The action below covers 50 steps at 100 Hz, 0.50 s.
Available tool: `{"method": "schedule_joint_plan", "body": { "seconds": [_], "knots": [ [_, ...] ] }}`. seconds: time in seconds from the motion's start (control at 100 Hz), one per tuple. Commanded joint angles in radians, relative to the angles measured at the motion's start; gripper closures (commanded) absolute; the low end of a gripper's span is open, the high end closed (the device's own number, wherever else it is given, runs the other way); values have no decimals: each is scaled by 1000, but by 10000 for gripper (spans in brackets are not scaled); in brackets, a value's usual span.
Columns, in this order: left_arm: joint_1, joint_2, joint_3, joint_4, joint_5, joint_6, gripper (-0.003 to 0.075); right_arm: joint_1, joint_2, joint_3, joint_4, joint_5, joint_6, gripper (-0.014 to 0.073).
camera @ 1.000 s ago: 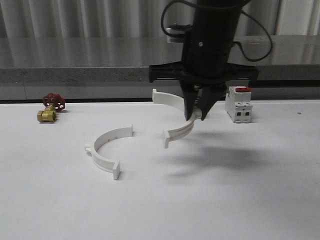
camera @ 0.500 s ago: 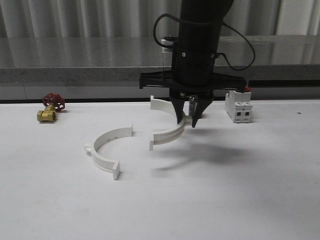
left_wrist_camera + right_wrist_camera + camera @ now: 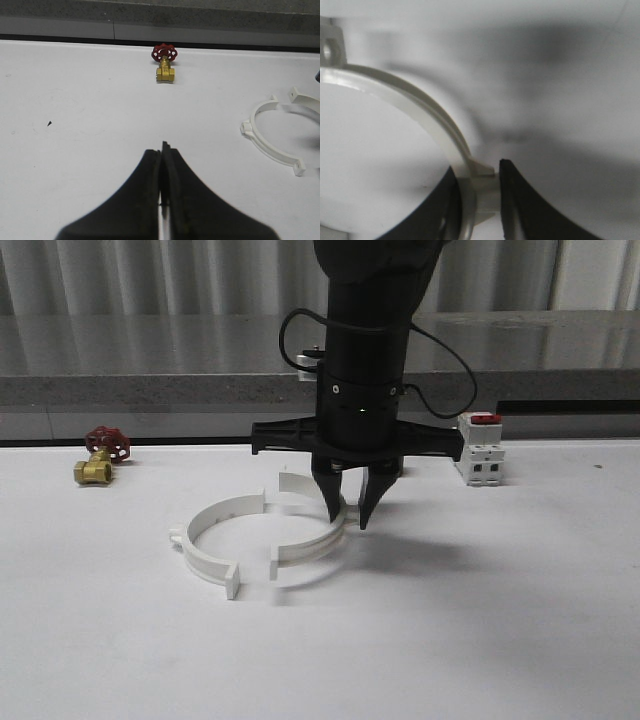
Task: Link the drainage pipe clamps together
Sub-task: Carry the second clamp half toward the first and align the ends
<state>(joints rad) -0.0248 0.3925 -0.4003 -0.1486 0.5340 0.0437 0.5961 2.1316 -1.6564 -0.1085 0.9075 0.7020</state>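
While one clamp half (image 3: 210,538) lies flat on the white surface (image 3: 480,620), the other half (image 3: 305,540) is gripped at mid-arc by the right pincer (image 3: 346,516), its end tabs brought near the first half's tabs, a gap left between. The left pincer (image 3: 163,170) is seen closed on nothing. A valve (image 3: 100,455) and a breaker (image 3: 478,448) stand well apart.

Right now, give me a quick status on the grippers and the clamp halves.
Right gripper shut on carried clamp half, close beside resting clamp half. Ends not yet joined. Left gripper shut, empty. Valve and breaker off to the sides.
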Motion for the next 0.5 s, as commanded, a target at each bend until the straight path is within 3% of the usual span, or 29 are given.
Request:
{"method": "schedule_joint_plan", "body": {
  "seconds": [0.0,0.49],
  "knots": [
    [2,6,-27,-12,-73,-1,741,-1,-61,-33,-13,-26,17,596],
    [2,6,-27,-12,-73,-1,741,0,-61,-33,-12,-38,37,596]
  ]
}}
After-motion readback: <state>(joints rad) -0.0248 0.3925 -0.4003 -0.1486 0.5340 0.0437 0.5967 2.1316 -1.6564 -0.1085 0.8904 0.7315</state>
